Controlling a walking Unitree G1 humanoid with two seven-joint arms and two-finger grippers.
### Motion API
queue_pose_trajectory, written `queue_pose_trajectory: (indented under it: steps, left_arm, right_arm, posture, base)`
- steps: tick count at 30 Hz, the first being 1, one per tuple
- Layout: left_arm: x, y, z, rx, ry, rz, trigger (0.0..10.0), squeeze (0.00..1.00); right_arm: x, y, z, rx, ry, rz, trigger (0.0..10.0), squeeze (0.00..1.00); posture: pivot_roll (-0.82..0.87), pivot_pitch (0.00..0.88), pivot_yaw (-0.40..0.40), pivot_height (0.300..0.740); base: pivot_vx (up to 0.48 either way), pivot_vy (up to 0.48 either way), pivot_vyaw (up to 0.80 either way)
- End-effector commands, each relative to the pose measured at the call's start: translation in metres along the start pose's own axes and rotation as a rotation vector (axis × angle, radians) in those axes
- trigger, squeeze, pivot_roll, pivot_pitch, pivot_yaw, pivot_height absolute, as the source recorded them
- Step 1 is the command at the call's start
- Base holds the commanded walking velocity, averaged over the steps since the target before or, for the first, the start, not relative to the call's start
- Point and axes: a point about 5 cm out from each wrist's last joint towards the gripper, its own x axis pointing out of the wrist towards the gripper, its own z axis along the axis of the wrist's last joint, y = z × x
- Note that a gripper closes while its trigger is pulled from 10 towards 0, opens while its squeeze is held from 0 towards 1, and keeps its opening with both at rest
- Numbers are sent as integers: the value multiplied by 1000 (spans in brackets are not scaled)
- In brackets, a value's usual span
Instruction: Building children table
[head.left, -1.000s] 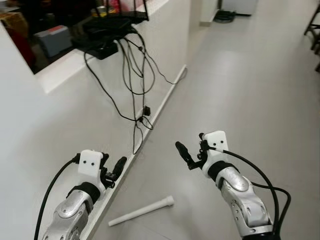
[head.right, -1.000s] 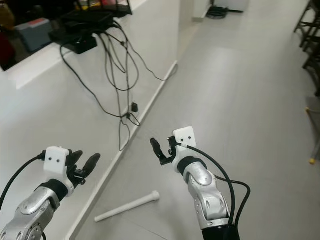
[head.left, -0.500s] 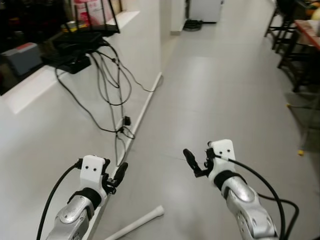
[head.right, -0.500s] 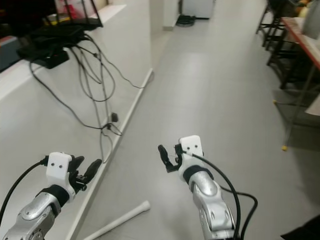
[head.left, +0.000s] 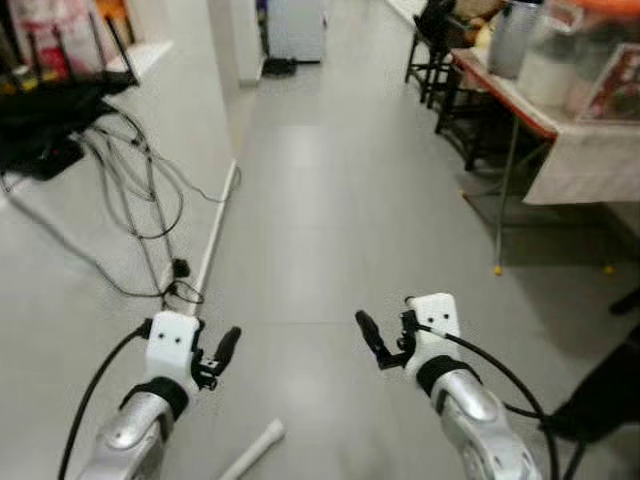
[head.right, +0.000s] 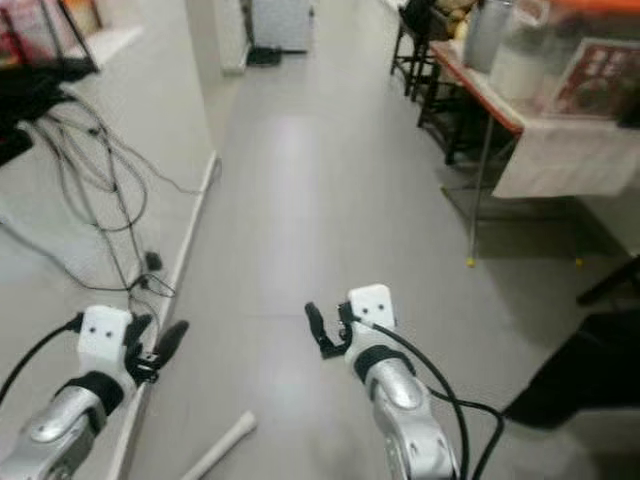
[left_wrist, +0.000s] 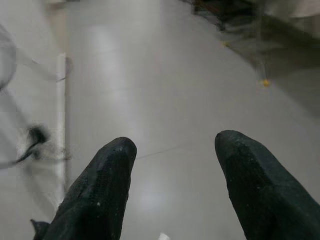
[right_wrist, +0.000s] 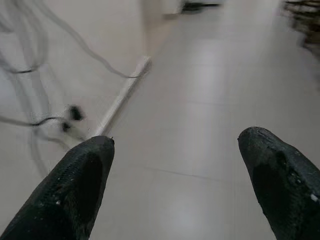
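A white table leg (head.left: 255, 450) lies on the grey floor, close in front of me and between my two arms. My left gripper (head.left: 220, 355) is held out above the floor just left of the leg, open and empty; the left wrist view looks between its fingertips (left_wrist: 117, 150) at bare floor. My right gripper (head.left: 378, 342) hovers to the right of the leg, also open and empty, with its fingers (right_wrist: 87, 165) spread wide in the right wrist view.
Black cables (head.left: 130, 190) hang down the white wall on the left to a baseboard strip (head.left: 212, 240). A cloth-covered table (head.left: 560, 110) and dark chairs (head.left: 440, 50) stand on the right. A dark shape (head.left: 600, 400) sits at lower right. The grey corridor floor (head.left: 320, 200) stretches ahead.
The whole picture has swung to the right: the wall and cables slid left and the table on the right came into view. Both arms keep the same pose, grippers still open.
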Motion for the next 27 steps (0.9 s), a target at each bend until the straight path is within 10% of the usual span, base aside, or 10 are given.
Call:
queue_pose_trajectory:
  steps: [1, 27]
  left_arm:
    - [-4, 1, -3, 8, 10, 1, 10000, 0]
    - [-3, 8, 0, 1, 1, 29, 10000, 0]
  right_arm:
    - [0, 0, -2, 7, 15, -6, 10000, 0]
    - [5, 1, -1, 9, 25, 2, 10000, 0]
  posture:
    - [-55, 107, 59, 740]
    - [-46, 113, 68, 740]
  base:
    - [0, 0, -800]
    - [0, 0, -800]
